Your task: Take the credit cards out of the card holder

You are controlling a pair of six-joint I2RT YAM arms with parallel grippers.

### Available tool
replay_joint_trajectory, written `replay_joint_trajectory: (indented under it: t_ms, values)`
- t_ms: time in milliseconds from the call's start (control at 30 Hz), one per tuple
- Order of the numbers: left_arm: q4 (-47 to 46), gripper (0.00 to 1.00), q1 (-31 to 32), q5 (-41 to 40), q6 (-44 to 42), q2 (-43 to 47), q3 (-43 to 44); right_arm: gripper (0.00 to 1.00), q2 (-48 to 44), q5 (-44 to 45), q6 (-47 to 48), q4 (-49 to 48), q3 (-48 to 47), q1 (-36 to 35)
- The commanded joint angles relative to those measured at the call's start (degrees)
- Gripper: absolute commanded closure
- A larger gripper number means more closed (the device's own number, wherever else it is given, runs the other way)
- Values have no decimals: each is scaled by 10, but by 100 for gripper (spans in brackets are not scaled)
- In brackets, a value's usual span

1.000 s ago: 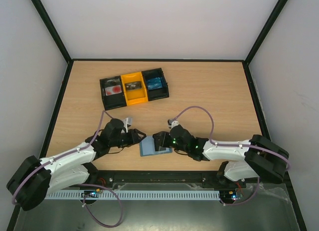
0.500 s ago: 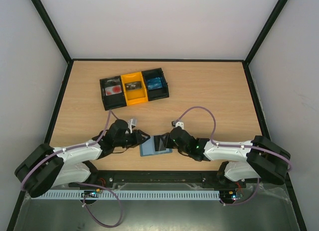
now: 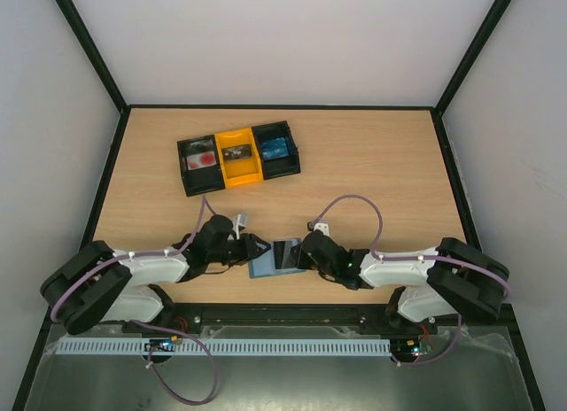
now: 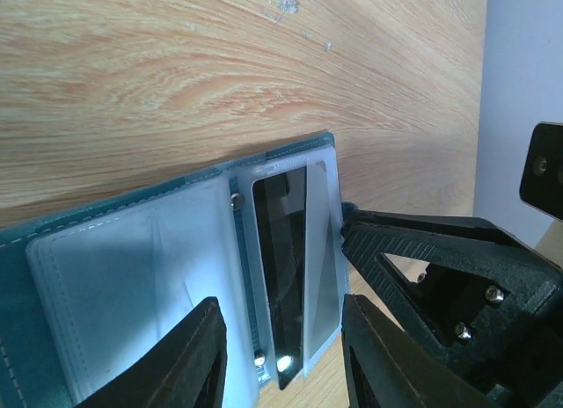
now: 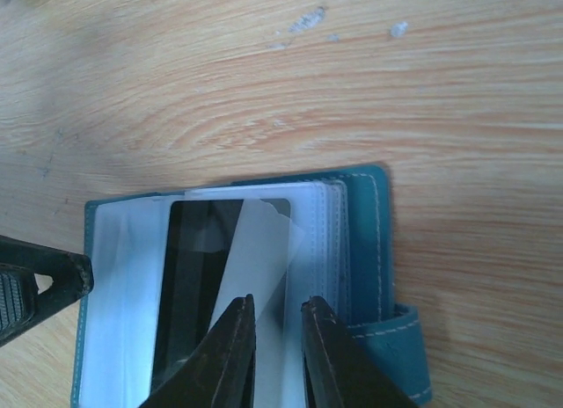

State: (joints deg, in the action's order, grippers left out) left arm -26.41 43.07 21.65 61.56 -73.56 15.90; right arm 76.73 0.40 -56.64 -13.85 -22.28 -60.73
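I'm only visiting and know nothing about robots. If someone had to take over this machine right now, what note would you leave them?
Grippers: the left gripper is open, its fingers astride the open card holder. The right gripper has its fingers almost together at the edge of a clear sleeve; whether it grips is unclear.
Where: the holder lies on the table, between the two arms.
Done: the tray holds something card-like in each compartment, one a blue card.
Left: a dark card sits in the holder's sleeve, not yet pulled out.
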Motion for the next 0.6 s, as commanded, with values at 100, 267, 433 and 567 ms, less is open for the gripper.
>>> replay_joint_trajectory:
  t_ms: [100, 267, 433, 567]
  values:
    - [-64, 63, 26, -8, 16, -45, -12, 88, 17, -4, -24, -38, 36, -2]
    - [-87, 64, 34, -8, 23, -72, -9, 90, 26, -11, -29, -52, 44, -2]
    - [-100, 67, 41, -8, 27, -82, -6, 91, 28, -14, -29, -58, 46, -2]
    - [-105, 70, 43, -5, 31, -85, -2, 91, 29, -14, -30, -61, 45, -2]
